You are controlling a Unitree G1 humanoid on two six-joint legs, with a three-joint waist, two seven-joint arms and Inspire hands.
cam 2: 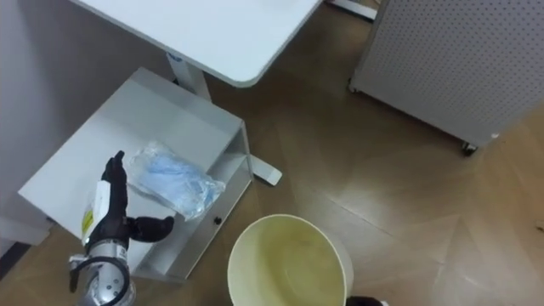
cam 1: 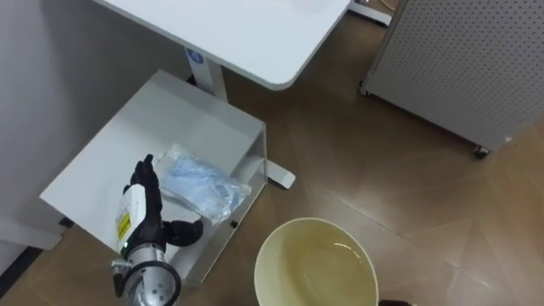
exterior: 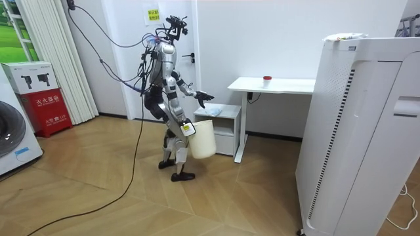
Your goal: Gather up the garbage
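Beside the white desk [cam 1: 246,34], stands at the low cabinet [cam 1: 110,161], holds the left hand [cam 1: 144,204] flat and empty just beside the crumpled plastic bag [cam 1: 200,183] on top, carries the bucket [cam 1: 314,223] at the right hand [exterior: 186,128], grip unreadable, and has 0 items binned.

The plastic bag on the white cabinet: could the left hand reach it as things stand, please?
Probably yes: the left hand, fingers straight, is close beside the plastic bag on top of the cabinet, with nothing lying between them.
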